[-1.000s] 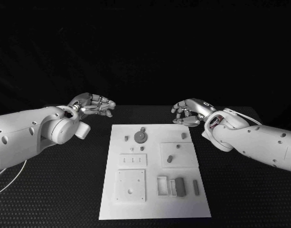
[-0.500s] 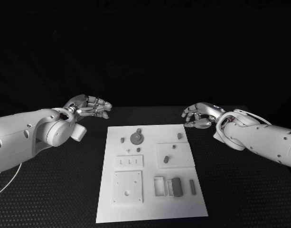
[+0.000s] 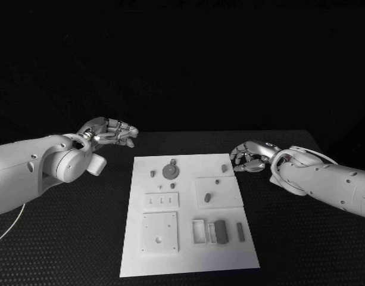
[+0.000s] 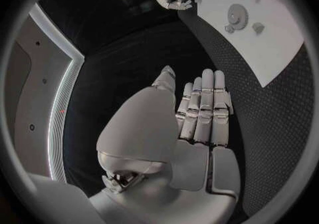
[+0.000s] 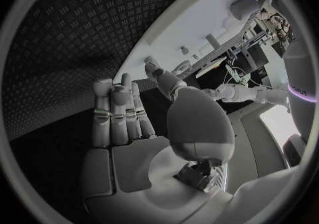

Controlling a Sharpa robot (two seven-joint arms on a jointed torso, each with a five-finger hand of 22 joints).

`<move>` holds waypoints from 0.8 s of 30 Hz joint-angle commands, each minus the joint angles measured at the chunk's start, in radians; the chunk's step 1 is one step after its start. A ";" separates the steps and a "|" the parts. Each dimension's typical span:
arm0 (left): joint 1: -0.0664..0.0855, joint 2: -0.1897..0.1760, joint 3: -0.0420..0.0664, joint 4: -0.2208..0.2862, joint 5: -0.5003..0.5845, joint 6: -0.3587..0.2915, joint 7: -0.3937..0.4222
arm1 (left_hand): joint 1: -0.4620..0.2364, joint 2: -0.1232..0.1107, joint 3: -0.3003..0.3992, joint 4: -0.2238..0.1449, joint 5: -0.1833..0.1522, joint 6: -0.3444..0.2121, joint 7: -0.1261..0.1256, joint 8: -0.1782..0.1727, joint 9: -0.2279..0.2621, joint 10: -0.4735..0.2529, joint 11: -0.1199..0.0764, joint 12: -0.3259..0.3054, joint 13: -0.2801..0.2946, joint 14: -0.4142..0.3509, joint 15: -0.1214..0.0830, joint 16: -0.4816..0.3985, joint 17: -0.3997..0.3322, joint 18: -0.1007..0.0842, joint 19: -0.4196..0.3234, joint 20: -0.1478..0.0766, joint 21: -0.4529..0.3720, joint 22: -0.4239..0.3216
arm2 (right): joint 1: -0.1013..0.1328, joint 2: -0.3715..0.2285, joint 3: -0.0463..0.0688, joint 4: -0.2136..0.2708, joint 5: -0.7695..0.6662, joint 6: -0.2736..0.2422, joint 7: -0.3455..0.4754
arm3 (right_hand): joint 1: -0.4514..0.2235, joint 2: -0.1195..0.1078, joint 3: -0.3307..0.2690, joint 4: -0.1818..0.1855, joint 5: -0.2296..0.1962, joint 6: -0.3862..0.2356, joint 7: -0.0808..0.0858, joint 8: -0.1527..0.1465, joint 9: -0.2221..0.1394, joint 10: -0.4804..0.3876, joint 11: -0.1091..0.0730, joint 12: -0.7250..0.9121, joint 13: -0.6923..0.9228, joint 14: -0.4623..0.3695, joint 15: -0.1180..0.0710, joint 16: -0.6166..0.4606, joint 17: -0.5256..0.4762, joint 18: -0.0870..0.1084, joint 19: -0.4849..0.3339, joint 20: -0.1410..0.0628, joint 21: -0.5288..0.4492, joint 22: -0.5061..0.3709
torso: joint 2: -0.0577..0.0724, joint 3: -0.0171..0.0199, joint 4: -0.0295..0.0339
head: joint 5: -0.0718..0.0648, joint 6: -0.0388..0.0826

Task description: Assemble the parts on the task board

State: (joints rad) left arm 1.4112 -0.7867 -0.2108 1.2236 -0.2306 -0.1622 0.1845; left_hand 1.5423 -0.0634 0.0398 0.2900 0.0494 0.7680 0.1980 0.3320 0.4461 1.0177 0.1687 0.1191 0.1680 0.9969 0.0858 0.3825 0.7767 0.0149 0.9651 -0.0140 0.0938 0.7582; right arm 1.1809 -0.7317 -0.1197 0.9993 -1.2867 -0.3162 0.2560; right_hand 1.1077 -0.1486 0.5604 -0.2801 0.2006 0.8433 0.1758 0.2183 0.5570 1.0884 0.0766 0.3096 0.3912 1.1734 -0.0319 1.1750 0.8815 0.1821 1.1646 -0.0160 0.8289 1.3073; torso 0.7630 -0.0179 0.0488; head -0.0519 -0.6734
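The black, diamond-textured table point(image 3: 79, 238) carries the white rectangular task board point(image 3: 191, 262), lying flat in the middle with its long side running away from the robot, probably so both arms reach it equally. The two white arms come in from either side. The silver left hand point(image 3: 109, 132) hovers over the table just beyond the board's far left corner, and the silver right hand point(image 3: 249, 157) hangs just beside the board's far right edge; both sit clear of the board, which I judge a ready stance with no part yet taken. Each hand holds nothing: the wrist views show the fingers lying side by side, loosely extended. On the board are raised white square plates point(image 3: 161, 233) and a white open tray point(image 3: 202, 231) near the front, likely seats for the pieces. The small grey parts rest on it: a round disc with a tab point(image 3: 172, 171) toward the far end, a dark oblong block point(image 3: 221, 232) beside the tray, a slim bar point(image 3: 240, 232), and several little pegs point(image 3: 207, 197) too small to make out.
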 commanded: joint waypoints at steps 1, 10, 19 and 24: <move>0.000 0.002 0.000 0.001 -0.002 0.016 0.013 | -0.009 -0.001 0.003 0.001 0.001 -0.002 -0.002 -0.003 0.001 0.007 0.001 -0.002 0.002 0.004 -0.001 -0.007 0.002 0.002 0.004 -0.001 -0.005 0.002 | -0.004 0.004 -0.001 0.002 -0.025 0.033 0.016 | 0.008 0.000 -0.002 -0.005 0.003 -0.009 0.001 -0.005 -0.001 0.005 0.005 -0.006 -0.002 -0.006 0.002 0.006 -0.002 0.080 -0.009 0.001 -0.006 0.019 | 0.000 -0.0020 -0.0002 | 0.000 -0.002; 0.000 0.005 0.000 0.001 -0.002 0.017 0.013 | -0.009 -0.001 0.002 0.001 0.001 -0.002 -0.001 -0.003 0.001 0.007 0.001 -0.002 0.002 0.004 -0.001 -0.007 0.002 0.002 0.004 -0.001 -0.005 0.002 | -0.022 0.027 -0.002 0.001 -0.025 0.021 0.017 | 0.009 0.002 -0.003 -0.003 0.003 -0.011 0.001 -0.005 -0.002 0.006 0.005 -0.007 -0.003 -0.007 0.002 0.007 -0.002 0.080 -0.009 0.002 -0.006 0.019 | 0.000 -0.0018 0.0010 | -0.001 -0.005; 0.000 0.006 0.000 0.002 -0.003 0.019 0.013 | -0.009 0.000 0.002 0.001 0.001 -0.002 -0.001 -0.004 0.001 0.007 0.001 -0.003 0.002 0.004 -0.001 -0.008 0.003 0.002 0.004 -0.001 -0.005 0.002 | -0.030 0.049 -0.002 -0.011 -0.026 -0.004 0.009 | 0.009 0.009 -0.005 0.000 0.003 -0.011 0.001 -0.003 -0.004 0.023 0.001 -0.002 0.000 -0.003 -0.002 0.013 -0.004 0.080 -0.003 0.001 -0.004 0.019 | -0.001 -0.0028 0.0017 | 0.003 -0.008; 0.000 0.006 0.000 0.007 -0.003 0.020 0.013 | -0.009 0.000 0.002 0.001 0.001 -0.002 -0.001 -0.004 0.001 0.007 0.001 -0.003 0.002 0.005 -0.001 -0.008 0.003 0.002 0.004 -0.001 -0.005 0.002 | -0.031 0.058 -0.002 -0.015 -0.028 -0.007 0.005 | 0.009 0.012 -0.005 0.001 0.003 -0.012 0.001 -0.003 -0.005 0.026 0.000 -0.001 0.001 -0.002 -0.003 0.013 -0.005 0.080 -0.002 0.001 -0.004 0.019 | 0.000 -0.0033 0.0030 | 0.004 -0.012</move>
State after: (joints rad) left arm 1.4109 -0.7826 -0.2109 1.2263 -0.2311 -0.1580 0.1848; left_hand 1.5423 -0.0634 0.0398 0.2900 0.0495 0.7680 0.1980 0.3320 0.4459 1.0168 0.1678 0.1190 0.1686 0.9968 0.0858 0.3787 0.7787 0.0150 0.9651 -0.0140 0.0938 0.7589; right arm 1.1517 -0.6761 -0.1215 0.9861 -1.3023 -0.3159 0.2605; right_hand 1.1127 -0.1435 0.5604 -0.2801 0.2012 0.8408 0.1743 0.2183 0.5534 1.0886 0.0766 0.3058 0.3912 1.1720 -0.0301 1.1841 0.8780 0.1822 1.1615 -0.0121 0.8303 1.3073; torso 0.7625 -0.0209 0.0507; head -0.0480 -0.6839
